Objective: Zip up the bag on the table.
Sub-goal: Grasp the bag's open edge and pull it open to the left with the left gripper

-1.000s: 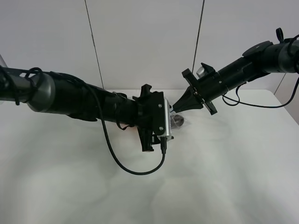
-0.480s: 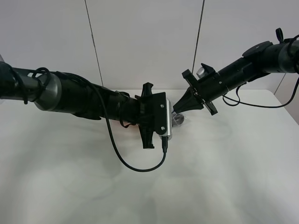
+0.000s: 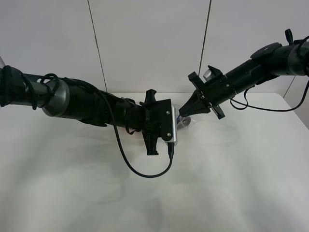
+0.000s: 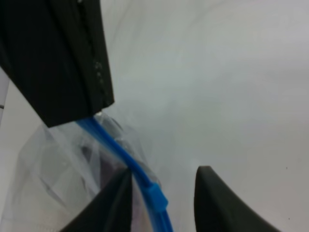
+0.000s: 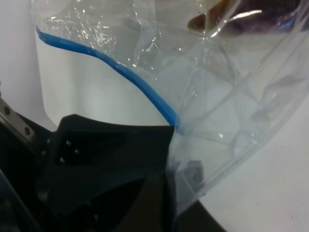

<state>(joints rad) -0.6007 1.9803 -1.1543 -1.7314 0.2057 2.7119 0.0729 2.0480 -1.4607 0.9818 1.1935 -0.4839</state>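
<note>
Toward the far middle of the table [image 3: 231, 183], the bag [image 3: 185, 124] is seen, largely hidden by the two arms. Its blue zipper strip [image 5: 120, 65] is pinched at one end by the right gripper [image 5: 164, 145], whose jaws are closed on the plastic. The left gripper [image 4: 161, 205] is held narrowly parted, with the blue slider [image 4: 155, 195] set between its fingertips; whether they touch it cannot be told.

- Left arm [image 3: 96, 108] reaches in from the left edge to the centre of the exterior frame, nearly level.
- Left gripper [image 4: 161, 181]: fingers parted, with a clear gap between them.
- Right arm [image 3: 251, 70] slants down from the upper right toward the centre.
- Right gripper [image 3: 182, 114]: fingers pinched together on the bag [image 5: 231, 96].
</note>
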